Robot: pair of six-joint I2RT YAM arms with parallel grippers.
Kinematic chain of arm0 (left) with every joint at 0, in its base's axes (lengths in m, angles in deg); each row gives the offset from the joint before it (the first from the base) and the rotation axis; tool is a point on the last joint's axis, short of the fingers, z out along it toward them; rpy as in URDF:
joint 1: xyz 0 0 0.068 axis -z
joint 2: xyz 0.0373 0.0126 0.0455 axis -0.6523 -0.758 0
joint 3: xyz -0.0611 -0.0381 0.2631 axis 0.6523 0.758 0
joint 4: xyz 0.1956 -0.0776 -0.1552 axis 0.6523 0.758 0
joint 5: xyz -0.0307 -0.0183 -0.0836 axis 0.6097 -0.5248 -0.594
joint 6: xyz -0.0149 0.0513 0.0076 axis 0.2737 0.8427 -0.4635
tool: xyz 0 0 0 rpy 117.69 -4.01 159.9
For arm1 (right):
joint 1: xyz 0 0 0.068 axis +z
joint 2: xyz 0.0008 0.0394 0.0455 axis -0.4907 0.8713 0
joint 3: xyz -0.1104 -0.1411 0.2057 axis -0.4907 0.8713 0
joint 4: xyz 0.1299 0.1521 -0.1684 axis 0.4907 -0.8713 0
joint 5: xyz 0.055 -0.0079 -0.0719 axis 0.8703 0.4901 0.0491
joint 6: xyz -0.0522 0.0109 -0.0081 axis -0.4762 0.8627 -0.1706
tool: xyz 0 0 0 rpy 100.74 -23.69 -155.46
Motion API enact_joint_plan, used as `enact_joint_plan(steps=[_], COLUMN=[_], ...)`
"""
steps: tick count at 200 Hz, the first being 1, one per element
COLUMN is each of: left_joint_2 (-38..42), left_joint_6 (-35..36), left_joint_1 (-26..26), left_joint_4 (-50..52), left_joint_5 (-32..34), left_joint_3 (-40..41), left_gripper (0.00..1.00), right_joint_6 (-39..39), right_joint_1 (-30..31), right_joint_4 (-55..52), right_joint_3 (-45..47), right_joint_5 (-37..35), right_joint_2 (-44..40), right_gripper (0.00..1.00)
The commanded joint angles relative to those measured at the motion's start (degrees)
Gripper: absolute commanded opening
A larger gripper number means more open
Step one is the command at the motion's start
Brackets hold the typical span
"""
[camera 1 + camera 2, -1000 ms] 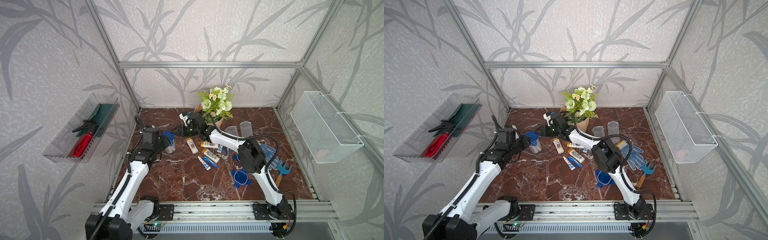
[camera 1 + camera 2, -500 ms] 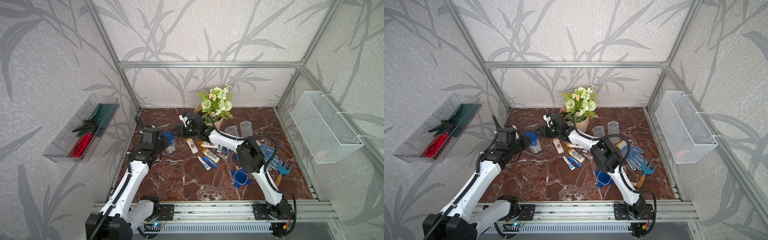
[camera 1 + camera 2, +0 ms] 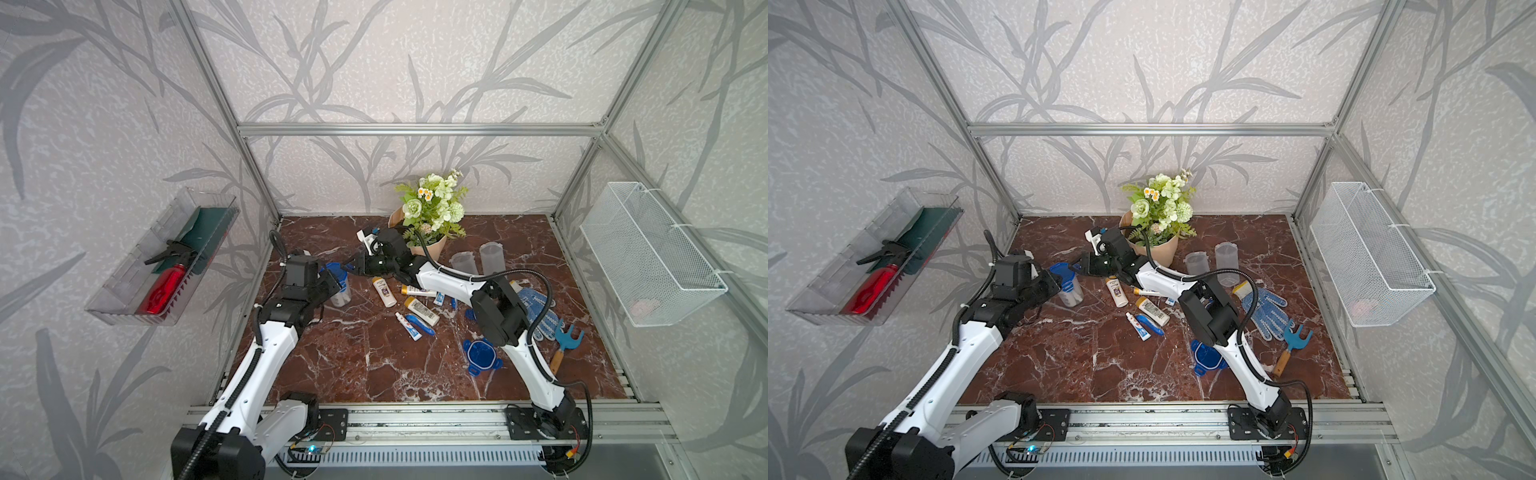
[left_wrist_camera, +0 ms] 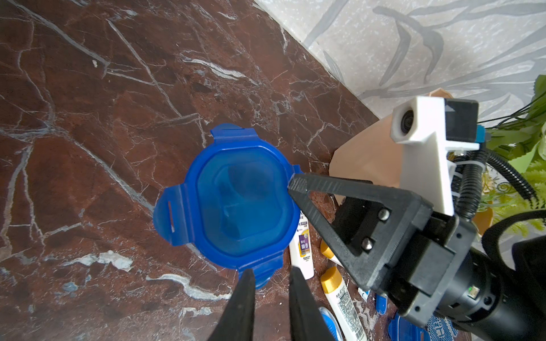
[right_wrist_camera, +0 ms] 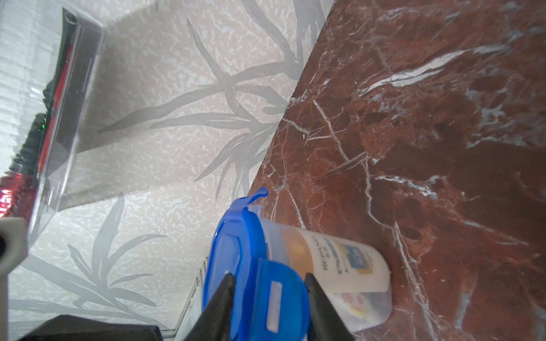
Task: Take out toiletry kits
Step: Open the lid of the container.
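A clear jar point(image 3: 343, 296) with a blue clip lid point(image 4: 239, 200) stands at the table's left. A white bottle with a gold cap point(image 5: 325, 259) shows through its wall. My right gripper point(image 5: 269, 280) reaches in from the right and is shut on a lid clip point(image 5: 280, 292). My left gripper point(image 4: 271, 270) sits at the jar's opposite side, its fingers narrowly apart with another clip point(image 4: 261, 280) at their tips; whether they pinch it is unclear. Toiletry kit items lie right of the jar: three bottles point(image 3: 383, 291) point(image 3: 422, 311), a toothpaste tube point(image 3: 408, 327) and a blue toothbrush point(image 3: 420, 324).
A flower pot point(image 3: 428, 245) stands behind the right arm. Two lidless clear jars point(image 3: 463, 264) point(image 3: 491, 257), a loose blue lid point(image 3: 480, 354), dotted gloves point(image 3: 536, 303) and a blue hand rake point(image 3: 566, 336) lie to the right. A clear bin point(image 3: 166, 257) and a wire basket point(image 3: 648, 257) hang on the side walls.
The right gripper's jaws have narrowed onto the lid clip. Both arms have barely moved, and the items on the table lie as before.
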Motion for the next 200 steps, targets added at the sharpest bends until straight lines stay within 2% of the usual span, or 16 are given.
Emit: enact_joint_plan(steps=[1,53,77,136,200], left_joint_2=[0.8,1.0,1.0,1.0,2.7], left_joint_6=[0.2,0.4,0.3,0.2,0.7], left_joint_1=[-0.1,-0.1,-0.1,-0.1,-0.1], left_joint_4=[0.0,0.5,0.4,0.3,1.3], left_joint_5=[0.4,0.6,0.6,0.4,0.9], left_joint_3=[0.7,0.5,0.5,0.6,0.0], left_gripper=[0.22,0.22,0.22,0.22,0.23], right_joint_6=[0.3,1.2,1.5,1.7,2.5], right_joint_1=[0.2,0.3,0.3,0.3,1.4], right_joint_4=[3.2,5.3,6.1,6.9,8.3], right_joint_3=[0.3,1.8,2.3,3.6,3.3], right_joint_5=[1.1,0.9,1.2,1.3,3.4], right_joint_2=[-2.0,-2.7,-3.3,-4.7,-6.0], right_gripper=[0.31,0.23,0.14,0.00,0.00])
